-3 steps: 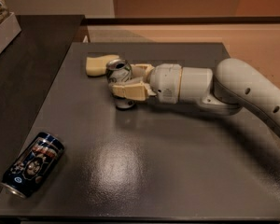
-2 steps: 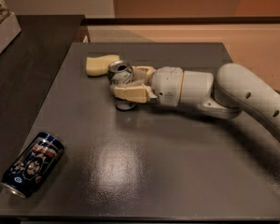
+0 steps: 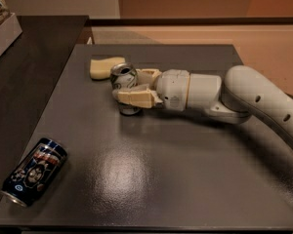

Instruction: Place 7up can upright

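Camera view is showing the gripper (image 3: 127, 86), its fingers (image 3: 134, 97) releasing the 7up can (image 3: 123, 73), which is standing about upright on the far worktop (image 3: 185, 179). A yellow sponge (image 3: 105, 66) is lying just left of it; a dark blue can (image 3: 34, 172) is lying near-left, well apart.

The small silver aluminium 7up can (image 3: 123, 75) shows bare, shiny metal on its top end and a glossy printed wall. The gripper (image 3: 123, 87), toward the far side of the bench, is releasing it from between cream fingers (image 3: 136, 98) of smooth, matt plastic. The white arm (image 3: 254, 94) behind has a smooth, faintly satin plastic shell. The dark grey bench (image 3: 185, 179) is smooth, with a soft sheen that mirrors the light. The dark blue printed metal can (image 3: 34, 172) looks glossy, its rim bright. The pale yellow sponge block (image 3: 105, 66) looks matt and soft.
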